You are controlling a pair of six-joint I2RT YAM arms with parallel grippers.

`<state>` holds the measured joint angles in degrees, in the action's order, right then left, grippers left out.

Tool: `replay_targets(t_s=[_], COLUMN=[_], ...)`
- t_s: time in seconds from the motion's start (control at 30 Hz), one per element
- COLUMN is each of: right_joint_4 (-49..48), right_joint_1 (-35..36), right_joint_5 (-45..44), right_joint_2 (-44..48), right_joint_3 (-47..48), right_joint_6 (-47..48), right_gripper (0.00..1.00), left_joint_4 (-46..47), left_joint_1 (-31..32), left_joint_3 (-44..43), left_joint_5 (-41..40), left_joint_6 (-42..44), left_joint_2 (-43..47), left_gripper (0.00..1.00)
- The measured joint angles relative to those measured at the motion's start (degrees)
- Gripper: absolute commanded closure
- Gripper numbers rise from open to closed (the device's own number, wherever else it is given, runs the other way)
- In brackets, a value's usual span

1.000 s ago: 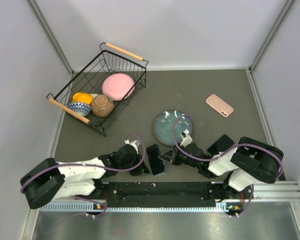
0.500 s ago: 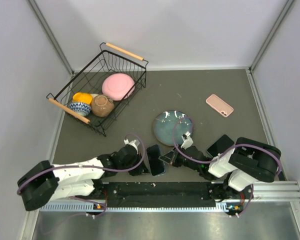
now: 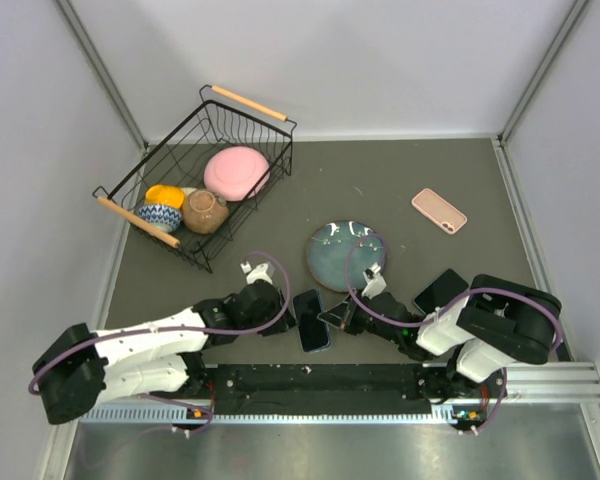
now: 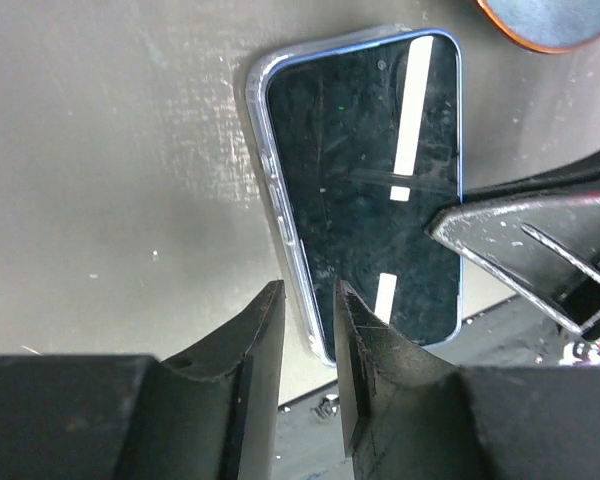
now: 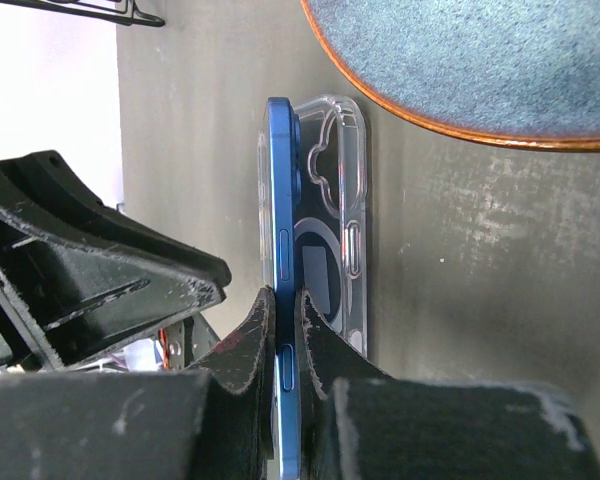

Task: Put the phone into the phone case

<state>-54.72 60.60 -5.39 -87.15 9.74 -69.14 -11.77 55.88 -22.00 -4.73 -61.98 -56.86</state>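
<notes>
My right gripper (image 5: 285,335) pinches the blue phone (image 5: 282,200) by its long edge. The phone rests against the clear case (image 5: 348,190) at the table's (image 3: 400,180) near edge, beside the plate (image 3: 342,255). My left gripper's (image 4: 308,300) fingers stand slightly apart at the case's rim.

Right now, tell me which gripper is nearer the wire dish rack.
Left. The left gripper sits just toward the arm bases from the dish rack; the right gripper is farther right, pinching the blue phone.
</notes>
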Motion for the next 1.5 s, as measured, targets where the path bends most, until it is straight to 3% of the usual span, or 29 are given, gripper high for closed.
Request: replay_targets(t_s=[0.27,0.5,0.6,0.83,1.1,1.27,1.5], right_joint_4=[1.0,9.1,13.4,20.9,32.3,33.2,25.9], right_joint_1=[0.0,0.2,0.3,0.4,0.4,0.4,0.4], right_joint_5=[0.0,-0.2,-0.7,-1.4,-3.8,-3.5,0.3], right_joint_2=[0.5,4.6,7.0,11.1,16.7,16.1,11.1], right_joint_3=[0.1,1.9,2.4,3.4,6.3,6.5,6.9], right_joint_6=[0.1,1.2,2.4,4.5,8.2,10.4,11.8], right_gripper=[0.92,0.85,0.78,0.5,0.3,0.25,0.25], left_joint_4=[-1.4,-2.3,-2.4,-2.9,-2.9,-3.0,-3.3], left_joint_1=[0.0,0.0,0.0,0.0,0.0,0.0,-0.4], left_joint_3=[-5.5,-6.1,-7.2,-9.1,-9.5,-9.5,-8.9], left_joint_5=[-0.9,-1.0,-1.0,-0.7,-0.6,-0.7,-0.3], left_joint_6=[3.6,4.3,4.5,5.0,4.9,4.8,4.2], left_joint_2=[-8.6,-12.5,-13.7,-16.3,-16.8,-16.6,-14.4], left_gripper=[0.71,0.75,0.75,0.78,0.79,0.71,0.61])
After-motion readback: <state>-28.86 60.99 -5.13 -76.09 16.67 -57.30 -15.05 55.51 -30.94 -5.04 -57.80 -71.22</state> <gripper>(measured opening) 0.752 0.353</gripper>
